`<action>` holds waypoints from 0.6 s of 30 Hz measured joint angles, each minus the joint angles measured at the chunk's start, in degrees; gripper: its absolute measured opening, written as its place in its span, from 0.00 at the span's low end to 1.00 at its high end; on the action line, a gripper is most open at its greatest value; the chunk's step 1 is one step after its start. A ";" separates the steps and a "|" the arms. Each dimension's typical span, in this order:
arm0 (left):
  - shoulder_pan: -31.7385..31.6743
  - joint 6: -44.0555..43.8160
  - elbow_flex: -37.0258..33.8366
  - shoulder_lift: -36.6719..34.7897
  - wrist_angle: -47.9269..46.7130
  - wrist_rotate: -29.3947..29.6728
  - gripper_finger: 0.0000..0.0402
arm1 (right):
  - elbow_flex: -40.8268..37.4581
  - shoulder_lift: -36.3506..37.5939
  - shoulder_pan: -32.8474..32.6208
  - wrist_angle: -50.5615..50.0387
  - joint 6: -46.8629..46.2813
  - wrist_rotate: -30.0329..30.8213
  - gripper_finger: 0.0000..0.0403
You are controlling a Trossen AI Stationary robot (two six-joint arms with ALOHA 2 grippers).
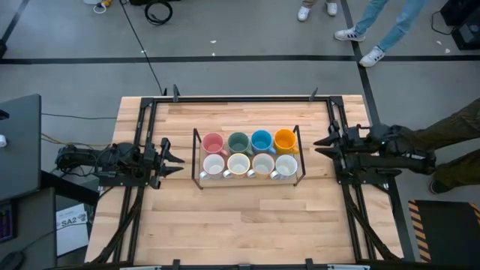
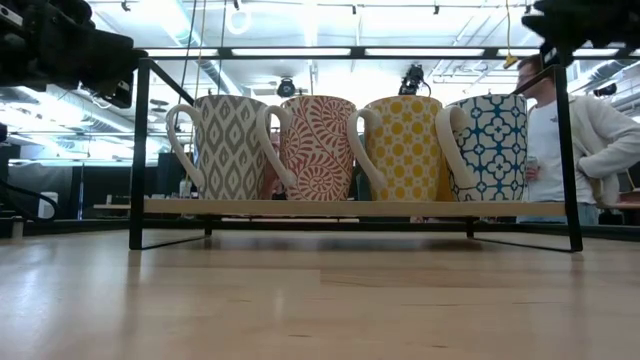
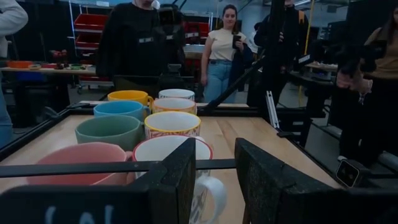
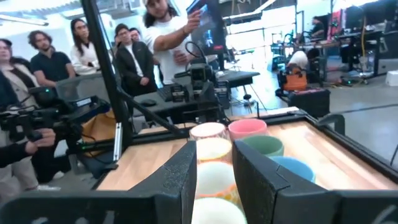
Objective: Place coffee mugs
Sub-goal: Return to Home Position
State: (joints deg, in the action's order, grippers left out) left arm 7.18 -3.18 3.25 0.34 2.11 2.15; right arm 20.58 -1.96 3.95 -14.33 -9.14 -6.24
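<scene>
All eight coffee mugs (image 1: 238, 164) sit in two rows of four on the shelf (image 2: 350, 207), which stands between the two arms on the desk (image 1: 225, 225), so the placing looks done and the main hazard is the retreat itself. The left end effector (image 1: 178, 163) hangs just off one end of the shelf with its fingers apart and nothing between them. The frame's black rail (image 3: 74, 168) lies straight ahead of it, and directly behind that rail a white mug (image 3: 171, 148) turns its handle toward the fingertips. A pull-back that swings sideways or dips instead of drawing straight away could hook that rail or handle. The frame looks light, and I judge a snag would drag or tip it, knocking the mugs together. The right end effector (image 1: 318, 146) sits a little farther off the opposite end, also spread and empty, with the rows directly ahead of it. The same hazard applies there, though less sharply. A person (image 1: 450, 142) stands close behind that arm's base, so a wide elbow swing on the way home could reach them.
</scene>
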 joint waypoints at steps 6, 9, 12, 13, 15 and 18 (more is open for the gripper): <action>0.00 0.00 0.00 0.00 -0.26 0.04 0.30 | -5.28 1.30 0.00 2.94 -1.23 1.33 0.27; 0.00 0.00 0.00 0.00 -0.29 0.02 0.30 | -7.98 1.23 0.00 5.16 -1.39 2.25 0.27; 0.00 -0.01 0.00 0.00 -0.40 0.02 0.30 | -10.53 1.28 0.00 8.42 -1.39 2.36 0.27; 0.00 -0.02 0.00 0.00 -0.37 0.02 0.30 | -11.46 1.29 0.00 9.52 -1.40 2.36 0.27; 0.00 -0.02 0.00 0.00 -0.40 0.02 0.30 | -13.28 1.27 0.00 11.23 -1.41 2.45 0.27; 0.00 -0.04 0.00 0.00 -0.38 0.02 0.30 | -15.71 1.29 0.00 14.46 -1.40 3.77 0.27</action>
State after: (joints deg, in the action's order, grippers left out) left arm 7.18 -3.22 3.25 0.34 1.73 2.17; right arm 4.88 -0.67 3.95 0.13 -10.55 -2.46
